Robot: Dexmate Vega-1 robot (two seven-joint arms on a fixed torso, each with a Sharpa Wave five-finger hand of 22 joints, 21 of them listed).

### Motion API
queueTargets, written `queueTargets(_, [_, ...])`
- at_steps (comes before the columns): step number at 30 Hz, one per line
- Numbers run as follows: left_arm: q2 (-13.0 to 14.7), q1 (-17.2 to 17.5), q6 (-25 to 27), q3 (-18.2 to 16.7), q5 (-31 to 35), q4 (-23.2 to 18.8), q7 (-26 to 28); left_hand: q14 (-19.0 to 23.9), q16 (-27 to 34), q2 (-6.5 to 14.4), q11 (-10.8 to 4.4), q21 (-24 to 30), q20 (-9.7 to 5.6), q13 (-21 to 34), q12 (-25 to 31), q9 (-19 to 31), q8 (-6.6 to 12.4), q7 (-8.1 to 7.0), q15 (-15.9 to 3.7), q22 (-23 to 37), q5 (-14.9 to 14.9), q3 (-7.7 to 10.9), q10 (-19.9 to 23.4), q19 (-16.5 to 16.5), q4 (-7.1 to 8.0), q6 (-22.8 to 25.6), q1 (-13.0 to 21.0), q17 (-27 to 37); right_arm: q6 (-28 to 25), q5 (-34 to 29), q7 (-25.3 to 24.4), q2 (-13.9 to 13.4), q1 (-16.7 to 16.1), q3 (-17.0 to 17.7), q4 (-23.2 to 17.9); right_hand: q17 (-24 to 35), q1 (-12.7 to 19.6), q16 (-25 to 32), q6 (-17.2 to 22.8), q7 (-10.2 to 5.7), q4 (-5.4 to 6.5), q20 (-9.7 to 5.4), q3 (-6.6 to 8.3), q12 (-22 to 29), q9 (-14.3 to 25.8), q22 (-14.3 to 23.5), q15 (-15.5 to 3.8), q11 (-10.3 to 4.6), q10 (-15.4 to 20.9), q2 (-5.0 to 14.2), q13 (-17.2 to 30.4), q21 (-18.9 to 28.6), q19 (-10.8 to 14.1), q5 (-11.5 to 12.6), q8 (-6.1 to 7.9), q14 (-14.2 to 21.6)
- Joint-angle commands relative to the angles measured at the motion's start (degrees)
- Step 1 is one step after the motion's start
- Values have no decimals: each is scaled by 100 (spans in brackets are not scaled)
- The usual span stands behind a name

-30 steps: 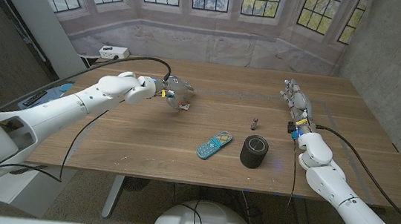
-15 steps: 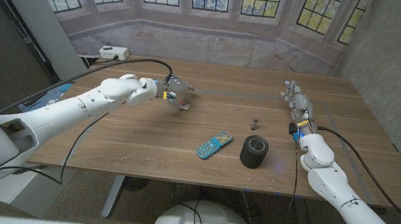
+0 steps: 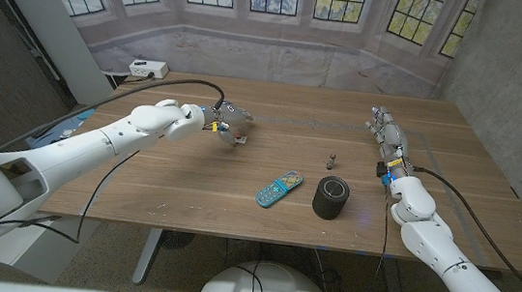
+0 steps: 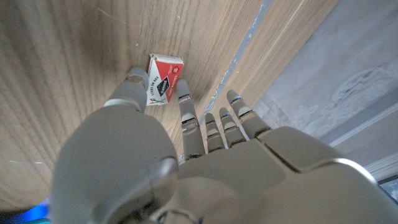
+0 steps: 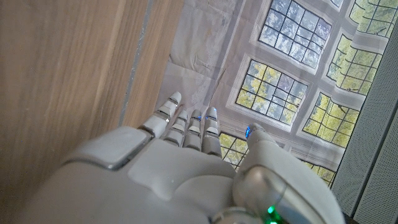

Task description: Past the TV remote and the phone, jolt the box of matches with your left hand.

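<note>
Beyond the phone (image 3: pixel 279 189), toward the table's far left, my left hand (image 3: pixel 226 121) sits over the box of matches (image 4: pixel 164 79), which in the head view is almost wholly hidden under my fingers. From the left wrist view I see the red and white box lying flat on the wooden table (image 3: pixel 188 192), my thumb tip touching one end and a fingertip (image 4: pixel 184 94) at its side, the other fingers straight and apart; I hold nothing. Just right of the phone stands a black cylinder (image 3: pixel 331 197); past that, a small dark object (image 3: pixel 331 159) too tiny to identify. Well right of the phone, my right hand (image 3: pixel 386 136) waits with fingers extended, holding nothing.
</note>
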Motion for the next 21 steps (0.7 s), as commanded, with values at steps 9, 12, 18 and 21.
queueTargets(9, [10,83,42,-12,16,-29,88,103,20,59,-5,28,-15,16,-2,79,109,-25,-5,12,30,-38,147,75,-6,182,165,35,-18,27,-1,-23,-81,16,-74,-5,-35,-2,71,-10,2,-375,62,-2,17,16,-161,7,37,-28,7,15,24,19,-10,44])
queueTargets(12, [-5,86,59,-11,15,-37,77,108,17,58,-4,28,-18,17,-6,91,124,-35,-13,13,30,-43,155,80,-6,209,171,35,-16,37,10,-32,-97,23,-80,-6,-40,-4,73,-11,5,-375,67,-2,18,16,-162,6,39,-30,7,15,25,18,-11,43])
queueTargets(18, [-26,91,68,-3,13,-45,76,158,25,62,-12,34,-25,18,-7,126,179,-64,-13,15,32,-55,202,107,-6,305,190,36,-6,49,14,-42,-121,39,-87,-8,-47,-4,80,-10,10,-375,75,-2,18,16,-159,12,44,-31,7,14,26,18,-10,49])
queueTargets(21, [-39,82,64,5,13,-36,68,218,37,67,-32,41,-26,19,0,157,235,-71,-34,17,34,-65,264,137,-6,406,206,38,-3,56,6,-43,-135,48,-95,-8,-50,-4,80,-10,12,-376,79,-2,19,16,-159,15,46,-30,7,15,28,17,-10,49])
